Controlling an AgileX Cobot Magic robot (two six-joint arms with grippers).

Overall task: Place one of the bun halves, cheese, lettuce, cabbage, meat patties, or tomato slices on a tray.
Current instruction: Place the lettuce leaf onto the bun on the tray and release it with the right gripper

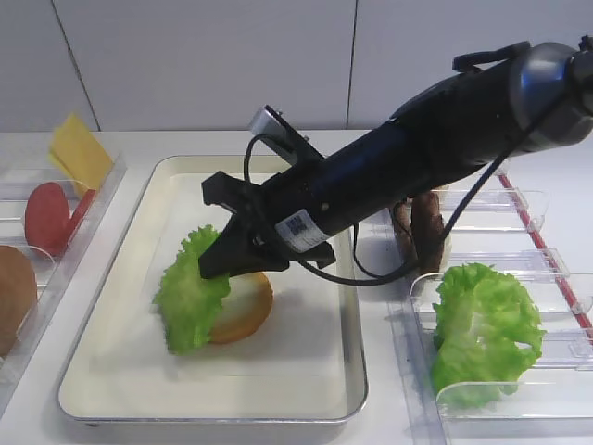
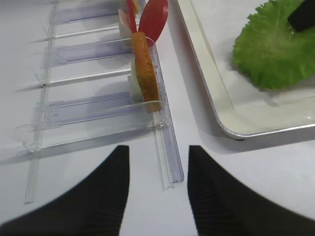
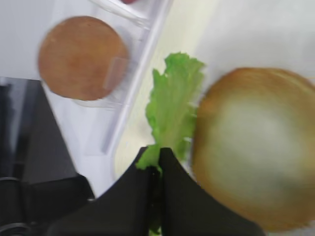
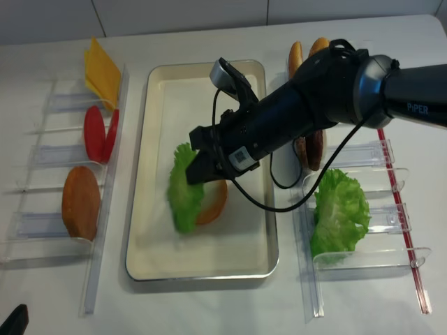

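My right gripper (image 1: 211, 269) (image 4: 195, 174) (image 3: 158, 150) is shut on the edge of the lettuce (image 1: 190, 297) (image 4: 183, 195) (image 3: 172, 103), a frilly bright green leaf. The leaf hangs from the jaws over the tray (image 1: 278, 380) (image 4: 209, 258) and leans against the left side of a bun half (image 1: 246, 311) (image 4: 215, 202) (image 3: 256, 147). That bun half lies cut face up on the white liner. My left gripper (image 2: 157, 147) is open and holds nothing. It hovers over bare table by the end of the left bin rail (image 2: 167, 162), short of the tray corner (image 2: 256, 130).
Clear bins on the left hold cheese (image 1: 79, 148) (image 4: 101, 70), tomato slices (image 1: 51, 218) (image 4: 98, 132) and a bun half (image 1: 14, 297) (image 4: 80, 202). Bins on the right hold meat patties (image 1: 422, 227) (image 4: 311, 150), buns (image 4: 304, 52) and a bulky mass of green leaves (image 1: 486, 334) (image 4: 339, 213).
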